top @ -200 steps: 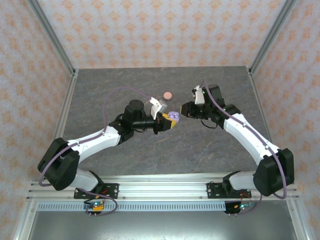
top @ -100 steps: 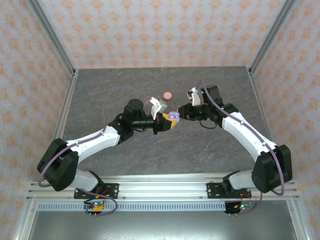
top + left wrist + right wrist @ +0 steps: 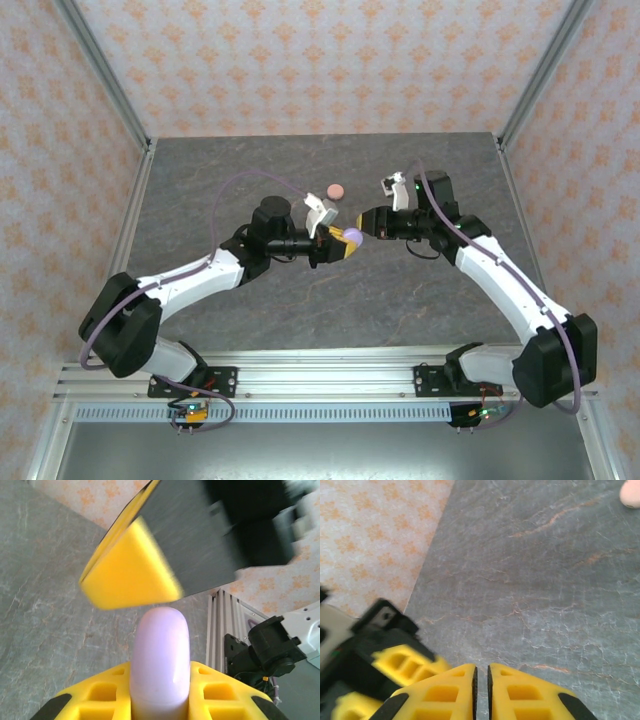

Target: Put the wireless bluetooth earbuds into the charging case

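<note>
The gray worktop (image 3: 250,190) is lying across the middle of the top picture. The left arm (image 3: 190,280) is reaching in from the lower left and the right arm (image 3: 500,275) from the lower right, and they are meeting near the middle. The left claw (image 3: 343,241) is pinching the lavender charging case (image 3: 160,660) by its two sides and holding it up off the worktop, so the other arm can get at it. The right claw (image 3: 481,677) is pressed together with nothing in it, and its tip is sitting just beside the top edge of the case. I think it is pushing on the lid or checking it. The case is looking shut, so I cannot tell if the earbuds are inside. A small pink round thing (image 3: 336,191) is resting on the worktop a little above the claws, maybe waiting its turn.
</note>
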You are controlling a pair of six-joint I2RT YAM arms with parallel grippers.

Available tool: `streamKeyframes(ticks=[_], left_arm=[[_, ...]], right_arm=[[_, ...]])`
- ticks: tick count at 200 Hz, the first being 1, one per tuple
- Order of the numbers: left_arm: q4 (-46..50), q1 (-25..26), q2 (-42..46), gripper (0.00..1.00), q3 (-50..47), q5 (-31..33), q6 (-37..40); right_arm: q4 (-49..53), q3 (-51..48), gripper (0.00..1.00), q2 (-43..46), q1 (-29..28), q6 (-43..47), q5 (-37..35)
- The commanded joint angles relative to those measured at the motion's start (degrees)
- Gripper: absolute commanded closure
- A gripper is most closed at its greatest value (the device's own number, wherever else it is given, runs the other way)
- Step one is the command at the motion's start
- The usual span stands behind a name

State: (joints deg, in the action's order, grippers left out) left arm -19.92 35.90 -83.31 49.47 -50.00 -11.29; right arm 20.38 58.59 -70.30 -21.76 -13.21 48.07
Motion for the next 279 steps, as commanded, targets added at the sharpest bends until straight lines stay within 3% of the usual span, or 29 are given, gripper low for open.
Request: streamKeyframes(ticks=[1, 20, 57, 82, 122, 245, 279], left_arm=[[1.14, 0.23, -0.98, 0.84, 1.06, 2.21, -1.01], [3.06, 0.14, -1.23, 0.84, 1.65, 4.83, -1.27], [12.46, -0.25, -4.95, 0.84, 6.56, 13.11, -3.94], [16.49, -1.07, -9.60, 0.84, 9.94, 17.13, -9.39], [29.50, -2.94, -18.66, 0.84, 18.77, 20.57, -17.09], [42.67, -3.20, -32.57, 0.83, 29.29, 24.68, -20.53], [45.11, -3.20, -33.33, 0.73, 30.08, 26.90, -20.35]], right_arm=[[-2.41, -0.54, 0.84, 1.68, -0.57, 0.93, 0.56], [0.23, 0.09, 0.81, 1.17, -0.51, 1.30, -5.21], [7.73, 1.96, 0.79, -0.60, -0.57, 0.52, -24.80], [10.04, 1.88, 0.78, -1.96, -0.58, -0.56, -32.01], [9.81, 0.27, 0.78, -2.54, -0.55, -1.18, -33.74], [10.36, -0.14, 0.77, -4.28, -0.61, -0.85, -34.08], [10.81, -0.05, 0.76, -4.45, -0.58, -0.77, -34.86]])
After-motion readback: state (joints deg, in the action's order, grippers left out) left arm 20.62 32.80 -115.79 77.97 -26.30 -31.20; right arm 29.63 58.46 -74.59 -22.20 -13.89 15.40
